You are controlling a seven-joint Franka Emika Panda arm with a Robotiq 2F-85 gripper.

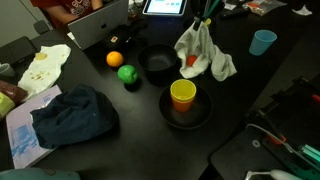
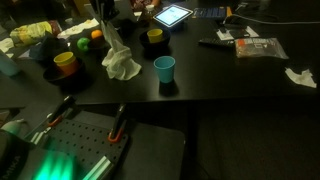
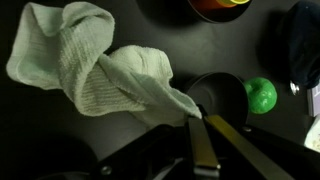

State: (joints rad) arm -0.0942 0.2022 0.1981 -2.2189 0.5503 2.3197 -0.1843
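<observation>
1. In an exterior view: white cloth (image 1: 205, 55) dangling in a bunched drape over a dark table (image 1: 245, 70), pinched at its top by the gripper (image 1: 203, 20), clenched on the fabric. Just in front of the drape, a yellow cup (image 1: 183, 95) upright inside a black bowl (image 1: 200, 118). Beside the drape, a smaller black bowl (image 1: 158, 66), then a green ball (image 1: 127, 74) and an orange (image 1: 114, 59) close together. Farther off, a crumpled dark blue cloth (image 1: 75, 115). Well apart on the opposite side, a blue cup (image 1: 263, 42).
2. In an exterior view: white cloth (image 2: 120, 58) hanging from the clenched gripper (image 2: 106, 22), between the yellow cup (image 2: 65, 62) and the blue cup (image 2: 164, 69). The lowest folds touch the table. Behind, a lit tablet (image 2: 172, 15).
3. In the wrist view: gripper (image 3: 198, 120) entering from the bottom edge, fingers pressed together on a twisted corner of the white cloth (image 3: 90, 65), the rest of the fabric spreading up and to the left. Just beside the fingers, the smaller black bowl (image 3: 225, 100), with the green ball (image 3: 260, 95) next to its rim.
</observation>
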